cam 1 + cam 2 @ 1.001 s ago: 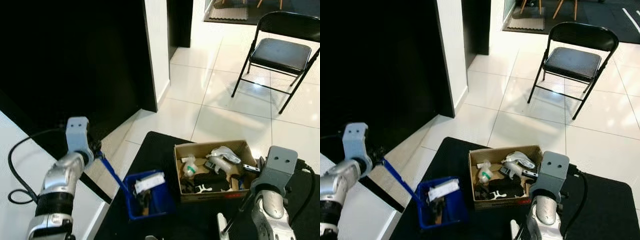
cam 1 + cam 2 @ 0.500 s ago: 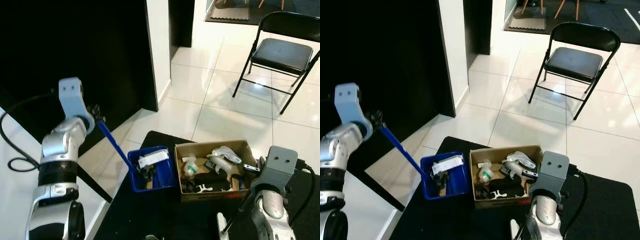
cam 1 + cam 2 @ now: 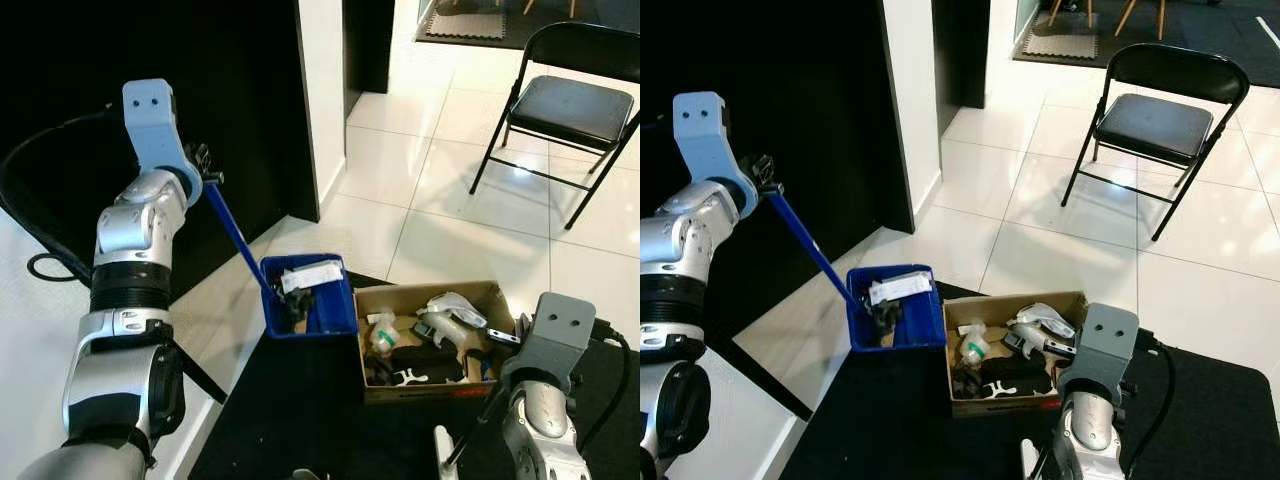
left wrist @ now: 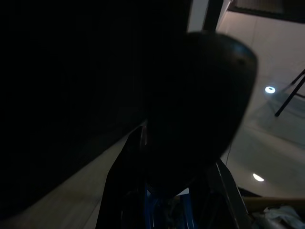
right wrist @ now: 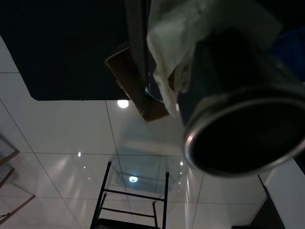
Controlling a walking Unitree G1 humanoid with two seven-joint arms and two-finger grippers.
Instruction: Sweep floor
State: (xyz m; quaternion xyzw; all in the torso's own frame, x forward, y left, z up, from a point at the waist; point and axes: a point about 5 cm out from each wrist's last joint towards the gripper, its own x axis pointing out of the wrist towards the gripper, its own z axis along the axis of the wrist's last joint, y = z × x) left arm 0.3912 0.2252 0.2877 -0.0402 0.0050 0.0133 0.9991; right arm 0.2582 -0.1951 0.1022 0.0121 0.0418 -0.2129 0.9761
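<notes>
My left gripper (image 3: 207, 180) is raised beside the black wall, shut on the top of a long blue handle (image 3: 236, 240). The handle slopes down to a blue dustpan (image 3: 310, 300) that hangs over the edge of the black mat, touching or nearly touching the far-left corner of the cardboard box (image 3: 430, 340). White paper and dark scraps (image 3: 890, 295) lie in the pan. In the left wrist view a bit of the blue handle (image 4: 151, 210) shows in the dark. My right arm (image 3: 548, 340) is low at the right; its wrist view has a dark cylinder with a silver rim (image 5: 238, 138) and white plastic.
The box holds bottles, a white spray gun and dark items. A black mat (image 3: 300, 430) covers the near floor. A black folding chair (image 3: 565, 110) stands at the far right on white tiles. A black wall panel (image 3: 150, 60) and a black cable (image 3: 40, 270) lie to the left.
My left arm has lifted the dustpan off the mat and carried it up and away from me, until it sits against the box's corner. The right arm has stayed still.
</notes>
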